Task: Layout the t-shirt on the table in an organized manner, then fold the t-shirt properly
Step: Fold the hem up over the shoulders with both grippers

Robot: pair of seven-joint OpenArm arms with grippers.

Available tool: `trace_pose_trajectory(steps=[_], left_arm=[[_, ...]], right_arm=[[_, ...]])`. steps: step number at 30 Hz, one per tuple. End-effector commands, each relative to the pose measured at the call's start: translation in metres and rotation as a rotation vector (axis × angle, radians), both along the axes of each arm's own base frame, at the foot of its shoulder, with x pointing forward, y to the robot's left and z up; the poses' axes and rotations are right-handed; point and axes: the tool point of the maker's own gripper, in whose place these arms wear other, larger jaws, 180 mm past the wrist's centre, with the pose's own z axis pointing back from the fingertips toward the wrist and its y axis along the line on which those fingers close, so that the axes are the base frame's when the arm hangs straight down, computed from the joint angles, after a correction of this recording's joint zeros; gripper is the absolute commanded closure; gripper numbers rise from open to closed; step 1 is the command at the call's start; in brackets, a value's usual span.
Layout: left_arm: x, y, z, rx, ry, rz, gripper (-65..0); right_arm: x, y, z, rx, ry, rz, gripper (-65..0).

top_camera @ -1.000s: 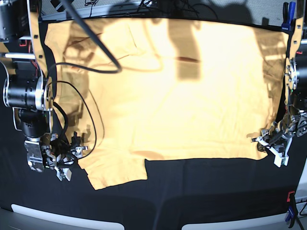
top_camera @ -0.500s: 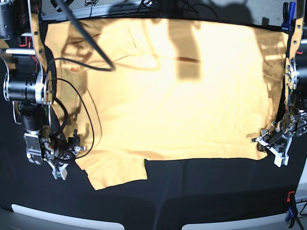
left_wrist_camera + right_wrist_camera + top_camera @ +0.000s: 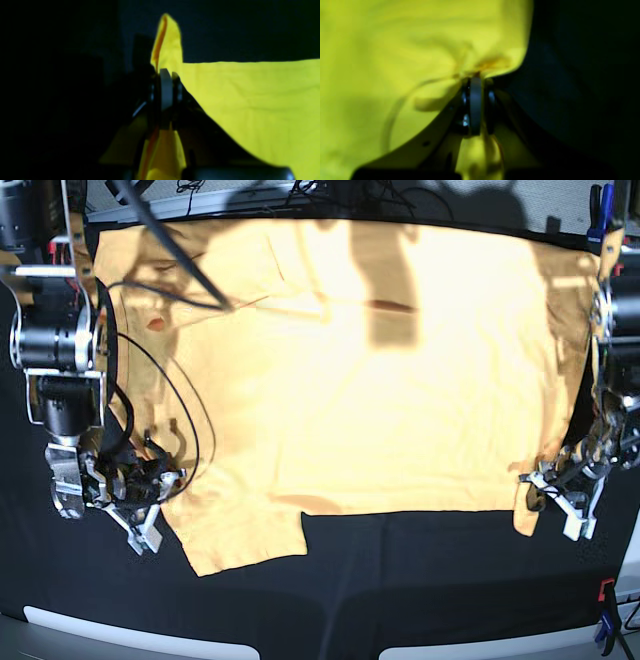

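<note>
The light orange-yellow t-shirt (image 3: 380, 380) lies spread across the black-covered table (image 3: 420, 580), with one short sleeve toward the front left. My right gripper (image 3: 150, 505) is at the shirt's left edge, just behind that sleeve. In the right wrist view it (image 3: 475, 79) is shut, with t-shirt (image 3: 382, 50) fabric bunched between its fingertips. My left gripper (image 3: 557, 498) is at the shirt's front right corner. The left wrist view shows it (image 3: 166, 73) shut on a raised fold of the t-shirt (image 3: 250, 100), and the cloth peaks above the pinch.
A black cable (image 3: 185, 420) from the right arm loops over the shirt's left part. A blue clamp (image 3: 597, 210) stands at the back right corner and another clamp (image 3: 605, 615) at the front right edge. White strips (image 3: 140, 635) line the front edge.
My right gripper has shut on the shirt's left edge, just behind the sleeve, and shifted slightly right. My left gripper has drawn the shirt's right corner a little inward and down, so the right hem has moved left.
</note>
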Motion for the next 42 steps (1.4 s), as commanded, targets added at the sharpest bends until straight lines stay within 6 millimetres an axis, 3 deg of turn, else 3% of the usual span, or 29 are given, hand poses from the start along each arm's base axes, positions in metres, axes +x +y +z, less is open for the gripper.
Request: trace_pose_trajectory(steps=[1, 4, 10, 14, 26, 30, 36, 42], left_arm=[[0.010, 0.011, 0.021, 0.016, -0.067, 0.020, 0.0], [0.000, 0.015, 0.023, 0.023, -0.097, 0.055, 0.0], [-0.020, 0.035, 0.057, -0.028, -0.196, 0.127, 0.0], [-0.035, 0.040, 0.065, 0.003, -0.191, 0.118, 0.0], [-0.087, 0.036, 0.039, 0.066, -0.126, 0.073, 0.0], [-0.104, 0.036, 0.045, 0.073, -0.144, 0.075, 0.0], [-0.137, 0.062, 0.062, 0.067, -0.180, 0.175, 0.0], [-0.174, 0.057, 0.050, 0.074, -0.134, 0.152, 0.0]], right_arm=[[0.019, -0.003, 0.028, 0.009, -0.078, -0.002, 0.0], [0.010, -0.003, 0.031, 0.006, -0.106, 0.019, 0.0], [-0.023, -0.008, 0.033, -0.029, -0.129, 0.075, 0.0], [-0.047, -0.012, 0.034, -0.044, -0.135, 0.093, 0.0], [-0.105, -0.047, 0.060, -0.081, -0.250, 0.017, 0.0], [-0.128, -0.053, 0.067, -0.076, -0.269, -0.005, 0.0], [-0.163, -0.066, 0.075, -0.047, -0.288, -0.061, 0.0], [-0.199, -0.077, 0.071, -0.068, -0.256, -0.081, 0.0]])
